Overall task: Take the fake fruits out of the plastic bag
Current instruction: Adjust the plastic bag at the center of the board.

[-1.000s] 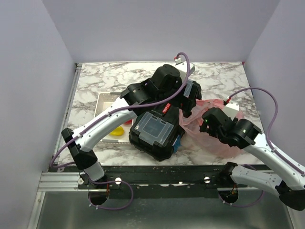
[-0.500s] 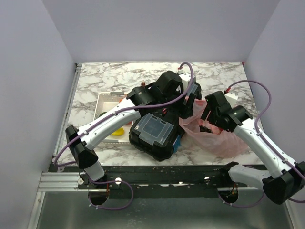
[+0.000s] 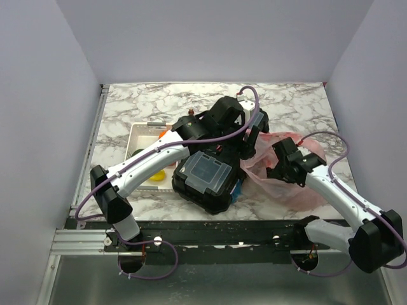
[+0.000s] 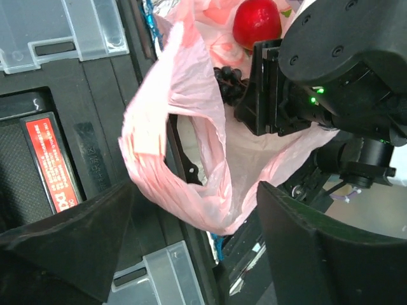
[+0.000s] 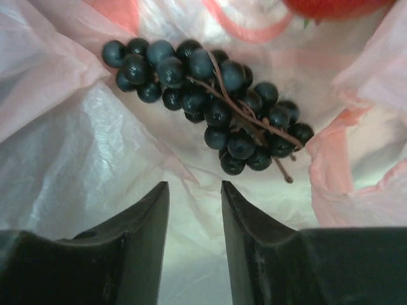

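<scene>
The pink plastic bag (image 3: 299, 181) lies right of the black toolbox, its mouth facing the toolbox. My left gripper (image 4: 194, 190) is open wide, and the bag's raised rim (image 4: 191, 184) hangs between its fingers; in the top view the gripper (image 3: 249, 145) is at the bag's far-left corner. My right gripper (image 5: 194, 185) is inside the bag's mouth, jaws a little apart and empty, with the dark grape bunch (image 5: 210, 101) just ahead of the tips. The red apple (image 4: 256, 22) lies beyond the grapes. A green fruit (image 3: 135, 153) and an orange (image 3: 164, 134) lie in the tray.
The black toolbox (image 3: 206, 175) with a clear lid panel stands at centre front, touching the bag. The white tray (image 3: 137, 127) is at the left, partly under the left arm, with a yellow piece (image 3: 157, 175) in it. The marble table (image 3: 146, 101) ends at purple walls.
My right gripper swung back and up half a second ago, then came down and forward into the bag's mouth again. My left gripper has come down at the bag's rim, shifting only slightly sideways.
</scene>
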